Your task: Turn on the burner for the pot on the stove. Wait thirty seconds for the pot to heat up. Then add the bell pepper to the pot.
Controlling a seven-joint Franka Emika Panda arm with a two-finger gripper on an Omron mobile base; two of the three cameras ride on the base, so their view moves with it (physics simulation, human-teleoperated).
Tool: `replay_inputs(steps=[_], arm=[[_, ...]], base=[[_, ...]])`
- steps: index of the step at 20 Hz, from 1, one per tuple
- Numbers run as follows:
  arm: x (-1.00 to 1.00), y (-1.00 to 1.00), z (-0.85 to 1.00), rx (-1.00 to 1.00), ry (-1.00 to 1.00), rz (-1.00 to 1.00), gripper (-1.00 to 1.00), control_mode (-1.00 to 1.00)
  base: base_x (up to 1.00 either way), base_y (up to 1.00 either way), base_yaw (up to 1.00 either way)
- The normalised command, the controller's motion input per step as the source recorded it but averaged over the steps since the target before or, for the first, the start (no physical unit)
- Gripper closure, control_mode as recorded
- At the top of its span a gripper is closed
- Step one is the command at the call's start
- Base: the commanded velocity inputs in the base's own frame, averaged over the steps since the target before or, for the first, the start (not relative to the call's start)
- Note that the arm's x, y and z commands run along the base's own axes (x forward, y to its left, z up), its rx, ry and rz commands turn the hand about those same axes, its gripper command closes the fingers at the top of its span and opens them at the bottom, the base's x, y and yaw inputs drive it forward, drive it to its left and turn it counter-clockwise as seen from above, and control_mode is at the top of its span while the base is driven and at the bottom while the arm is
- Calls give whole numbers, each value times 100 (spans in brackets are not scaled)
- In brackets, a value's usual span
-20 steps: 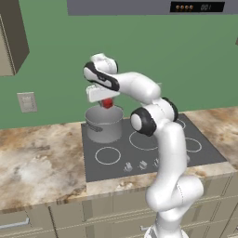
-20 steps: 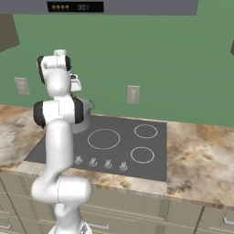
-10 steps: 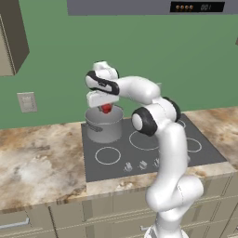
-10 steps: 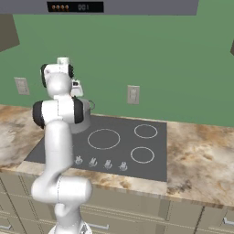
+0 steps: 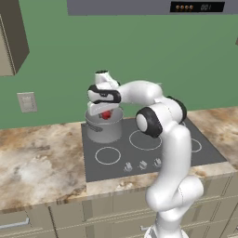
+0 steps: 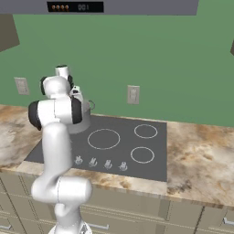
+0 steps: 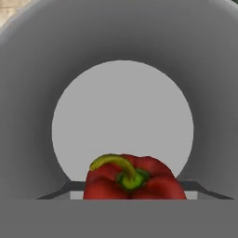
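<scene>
The white arm reaches from its base toward the back-left burner of the stove (image 5: 139, 155), its hand bent downward above the pot (image 5: 104, 128). In the left base view the fingers (image 5: 106, 113) hang at the pot's mouth with the red bell pepper (image 5: 107, 114) caught between them, right at the rim and over the opening.

The pot, a plain grey stockpot, stands on the burner at about 10 o'clock on the dark cooktop; in the right base view the pot (image 6: 85, 119) is mostly hidden behind the arm's upper links, with one small side handle showing toward the wall.

The hand view looks straight down into the pot (image 7: 28, 116): sloping grey walls ring a pale circular bottom. The bell pepper (image 7: 134, 180) sits at 6 o'clock in that view, stem side up with a curved yellow-green stalk, directly where the fingers rise, and they show on either side of it. The fingers stand partly spread, pinching the bell pepper from both sides; the pepper does not touch the pot's bottom or walls that can be seen.

A row of small silver knobs (image 5: 142, 164) lines the stove's near edge. The marbled surface (image 5: 37, 162) runs to either side of the cooktop, below a green wall.
</scene>
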Motion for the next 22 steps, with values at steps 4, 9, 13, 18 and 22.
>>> replay_inputs(steps=[4,9,13,18,22], arm=[[20,0,-16,7,-1,0,100,-100],[52,0,-5,9,0,0,100,-100],[55,0,-17,6,0,0,100,-100],[29,7,-8,1,0,0,100,-100],[0,6,0,0,-1,0,100,-100]], base=[[0,0,0],[0,0,0],[0,0,0],[0,0,0],[0,0,0]])
